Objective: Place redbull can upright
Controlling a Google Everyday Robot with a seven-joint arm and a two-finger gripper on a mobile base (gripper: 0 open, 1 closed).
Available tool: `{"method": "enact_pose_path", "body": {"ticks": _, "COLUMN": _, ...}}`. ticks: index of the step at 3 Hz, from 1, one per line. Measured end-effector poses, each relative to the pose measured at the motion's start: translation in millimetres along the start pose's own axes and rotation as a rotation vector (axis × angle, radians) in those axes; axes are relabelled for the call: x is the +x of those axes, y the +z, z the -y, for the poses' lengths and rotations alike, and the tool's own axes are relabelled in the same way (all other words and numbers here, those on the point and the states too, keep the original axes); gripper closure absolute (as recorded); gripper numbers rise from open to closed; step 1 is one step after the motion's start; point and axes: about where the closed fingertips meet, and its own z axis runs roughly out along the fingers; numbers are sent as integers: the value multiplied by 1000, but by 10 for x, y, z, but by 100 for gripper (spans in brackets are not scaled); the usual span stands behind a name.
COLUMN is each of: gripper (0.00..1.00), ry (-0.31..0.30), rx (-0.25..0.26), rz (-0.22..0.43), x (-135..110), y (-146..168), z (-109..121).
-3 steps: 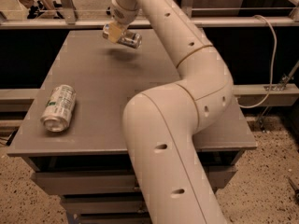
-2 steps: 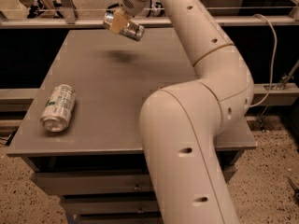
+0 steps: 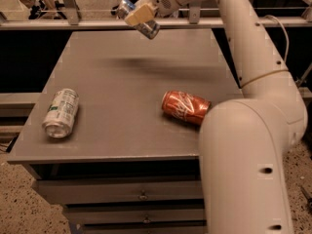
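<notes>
The gripper point(image 3: 139, 15) is clamping the redbull can point(image 3: 150, 29) across its middle and holding it in the air over the far edge of the table point(image 3: 122, 82). The can is tilting, so it will need turning on end before it goes down. Three cans are showing. The Coca-Cola can point(image 3: 186, 107) is lying right of centre and the white-and-green can point(image 3: 61, 112) is lying near left.

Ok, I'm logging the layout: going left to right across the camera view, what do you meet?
White-and-green metal can lying on its side → slim silver-and-blue redbull can, tilted, held in the gripper above the far edge of the grey table → orange-red Coca-Cola can lying on its side.
</notes>
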Motion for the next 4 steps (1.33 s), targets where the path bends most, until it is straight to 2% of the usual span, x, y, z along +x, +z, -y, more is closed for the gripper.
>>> {"method": "enact_pose_path", "body": {"ticks": 1, "gripper": 100, "ry": -17, "rx": -44, "rz": 201, "x": 112, "y": -316, "z": -64}}
{"method": "enact_pose_path", "body": {"ticks": 2, "gripper": 100, "ry": -38, "rx": -76, "rz": 382, "x": 415, "y": -696, "z": -178}}
{"method": "enact_pose_path", "body": {"ticks": 4, "gripper": 100, "ry": 24, "rx": -103, "rz": 583, "x": 918, "y": -1054, "z": -287}}
